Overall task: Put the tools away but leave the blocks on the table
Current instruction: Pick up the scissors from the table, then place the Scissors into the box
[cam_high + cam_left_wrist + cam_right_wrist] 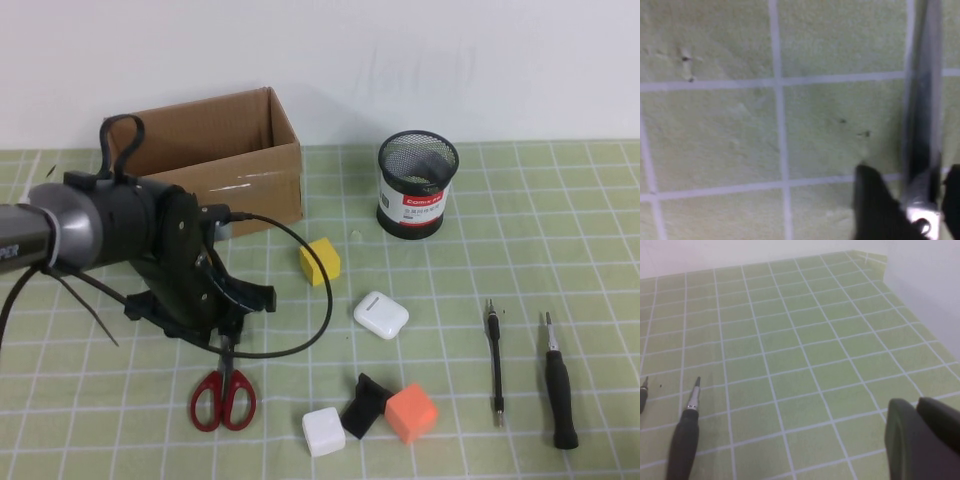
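**A:** so the left gripper [226,335] is low over the red-handled steel scissors [223,397], right at the blade end. In the left wrist view the blades [921,115] run between the two dark fingers [875,207], which sit either side with gaps showing, so I'd call it open around them, not clamped yet. Scissors lie flat on the light green gridded mat [560,200].

**B:** then I'd squeeze near the pivot rather than out at the tips, or they'll probably swing once lifted. Right arm?

**A:** right gripper [922,440] isn't in the high view; its own camera shows it parked over bare mat near the thicker black-handled screwdriver [685,440], holding nothing. It's fully closed.

**B:** room to move?

**A:** brown cardboard box [215,160] is just behind the left arm, black mesh pen cup [417,185] further right. The yellow cube [320,261] sits between, the white cube [323,431] near the handles. I'd lift straight up first, and the arm's cable loop [300,300] hangs near that yellow one.
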{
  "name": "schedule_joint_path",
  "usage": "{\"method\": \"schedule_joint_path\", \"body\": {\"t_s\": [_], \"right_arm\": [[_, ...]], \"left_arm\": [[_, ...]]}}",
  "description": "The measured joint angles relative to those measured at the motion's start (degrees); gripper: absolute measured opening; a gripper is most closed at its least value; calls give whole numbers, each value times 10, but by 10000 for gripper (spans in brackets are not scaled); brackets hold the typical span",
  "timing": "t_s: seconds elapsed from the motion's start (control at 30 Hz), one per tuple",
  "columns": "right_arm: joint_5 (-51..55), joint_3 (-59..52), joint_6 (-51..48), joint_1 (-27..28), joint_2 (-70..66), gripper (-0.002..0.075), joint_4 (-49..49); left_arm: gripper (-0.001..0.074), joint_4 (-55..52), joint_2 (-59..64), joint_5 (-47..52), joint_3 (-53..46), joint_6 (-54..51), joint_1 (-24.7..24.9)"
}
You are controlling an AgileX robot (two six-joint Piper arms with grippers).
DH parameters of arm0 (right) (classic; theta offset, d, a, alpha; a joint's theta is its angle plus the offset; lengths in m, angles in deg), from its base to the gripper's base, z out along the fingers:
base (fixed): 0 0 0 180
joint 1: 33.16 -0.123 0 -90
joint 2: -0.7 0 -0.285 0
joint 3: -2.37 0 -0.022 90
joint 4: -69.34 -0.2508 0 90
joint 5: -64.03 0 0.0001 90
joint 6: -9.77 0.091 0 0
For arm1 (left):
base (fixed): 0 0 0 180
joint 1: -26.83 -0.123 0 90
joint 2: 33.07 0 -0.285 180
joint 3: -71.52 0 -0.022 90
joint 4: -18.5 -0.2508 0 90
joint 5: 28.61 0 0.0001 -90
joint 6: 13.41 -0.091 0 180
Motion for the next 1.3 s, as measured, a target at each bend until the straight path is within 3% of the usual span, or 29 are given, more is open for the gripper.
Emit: {"method": "schedule_joint_path", "body": {"t_s": [0.13,0.17,0.63,0.97,1.17,1.3], "right_arm": [[0,0,0,0,0,-11,0],[0,0,0,0,0,-11,0],[0,0,0,0,0,-11,0],[0,0,0,0,0,-11,0],[0,0,0,0,0,-11,0],[0,0,0,0,0,-11,0]], "left_arm": [[86,-24,5,6,4,-9,0],[71,-26,6,6,4,-9,0],[67,-46,-10,-18,0,-13,3],[67,-55,-153,-70,-4,-51,32],[67,-131,-225,-195,-7,-54,41],[67,-197,-233,-325,-7,-37,7]]}}
